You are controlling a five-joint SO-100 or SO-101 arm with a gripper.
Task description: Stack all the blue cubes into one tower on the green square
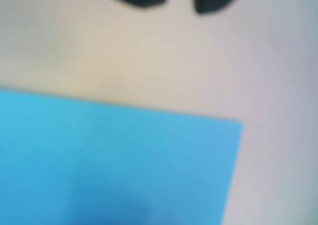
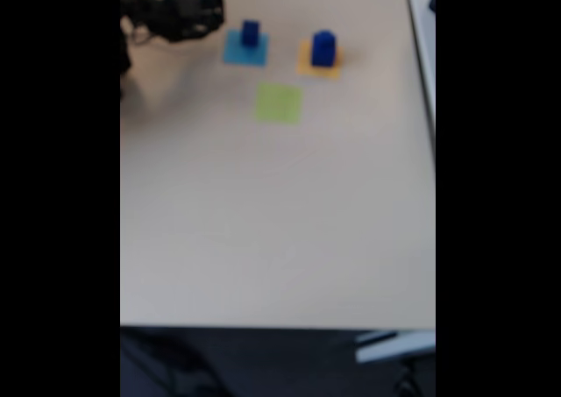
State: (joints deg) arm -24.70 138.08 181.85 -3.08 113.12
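Your black tool (image 1: 179, 4) is hanging a little open, holding nothing; rushing could knock the small dark-blue cube (image 2: 251, 33) off the flat light-blue square (image 2: 244, 53).

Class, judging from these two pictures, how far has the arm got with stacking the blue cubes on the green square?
Nothing looks done: the green square lies bare. One blue cube sits on the light-blue square, another on the orange-yellow square. In hand: the gripper holds nothing and hangs near the light-blue square. Left: moving both cubes onto green.
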